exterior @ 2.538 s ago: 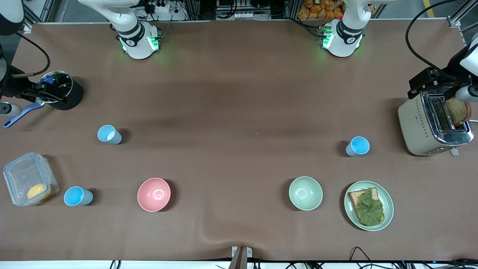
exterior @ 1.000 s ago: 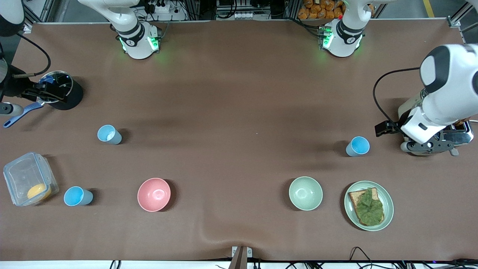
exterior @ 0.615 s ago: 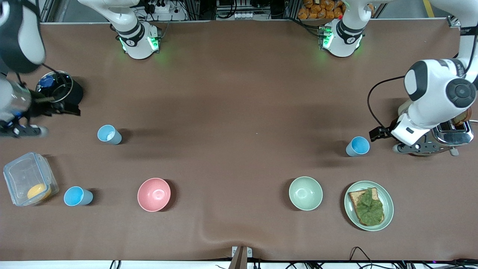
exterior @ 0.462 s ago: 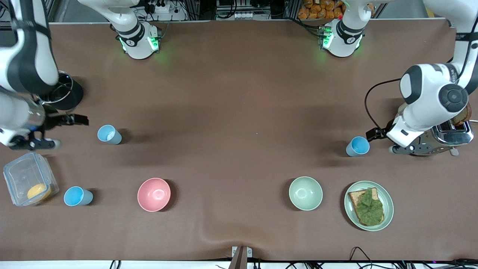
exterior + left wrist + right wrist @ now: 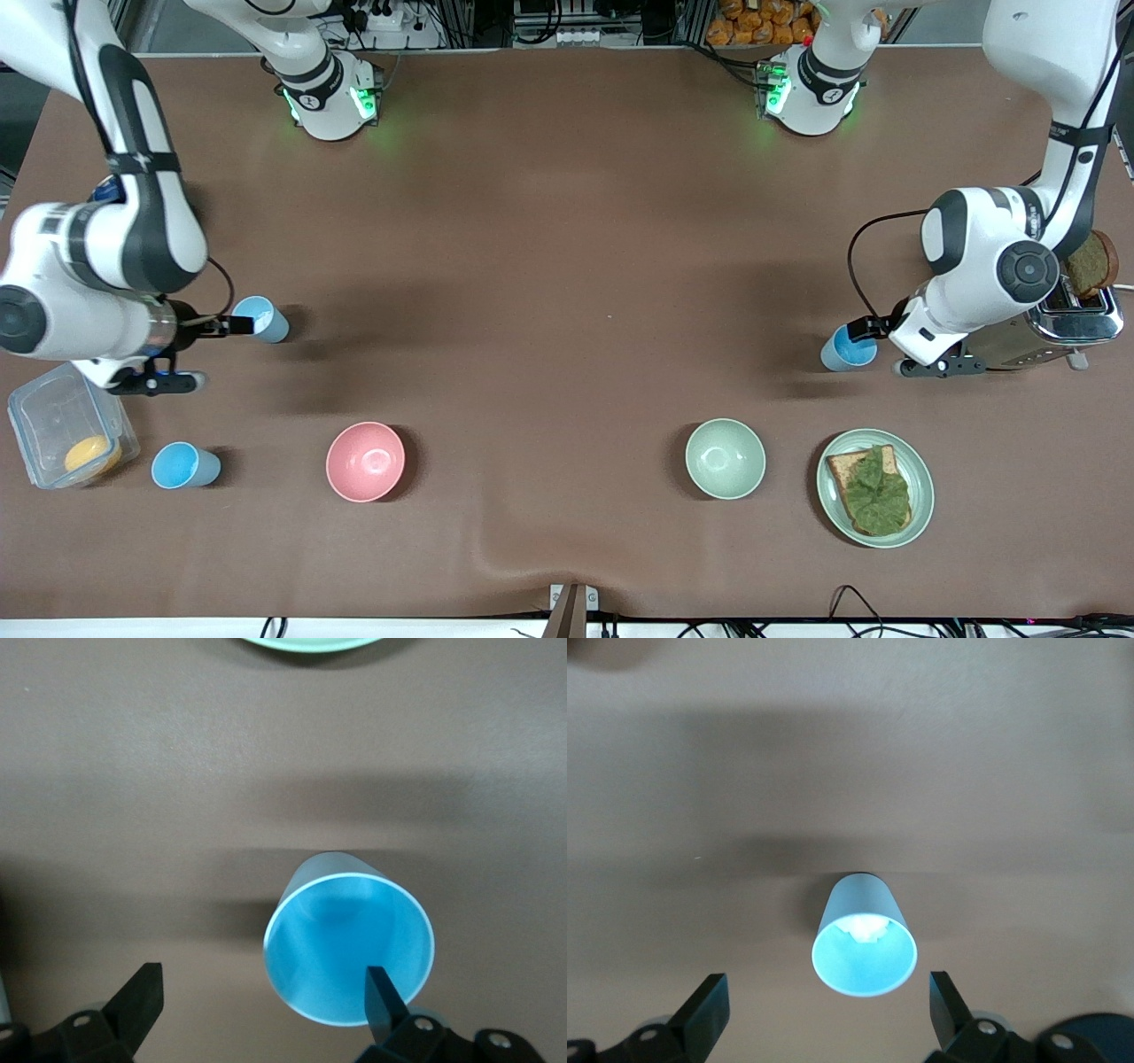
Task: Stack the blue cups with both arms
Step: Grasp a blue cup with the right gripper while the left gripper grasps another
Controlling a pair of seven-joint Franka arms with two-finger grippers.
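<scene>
Toward the left arm's end of the table, a blue cup (image 5: 849, 347) (image 5: 350, 950) is met by the left gripper (image 5: 873, 330) (image 5: 264, 1010), fingers spread wide and nothing held. At the right arm's end, a second cup (image 5: 260, 319) (image 5: 864, 945) is framed between the spread fingers of the empty right gripper (image 5: 226, 326) (image 5: 828, 1014). A third cup (image 5: 184, 466) is seen standing nearer the front camera, beside a clear container (image 5: 66, 434)

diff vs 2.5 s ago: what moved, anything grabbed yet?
Both arms swung in from the table ends. The left gripper left the toaster for the cup beside it; the right gripper left the black pot for the whitish-inside cup. Both grippers are open, nothing grasped. Cups, bowls, plate and container haven't moved.
</scene>
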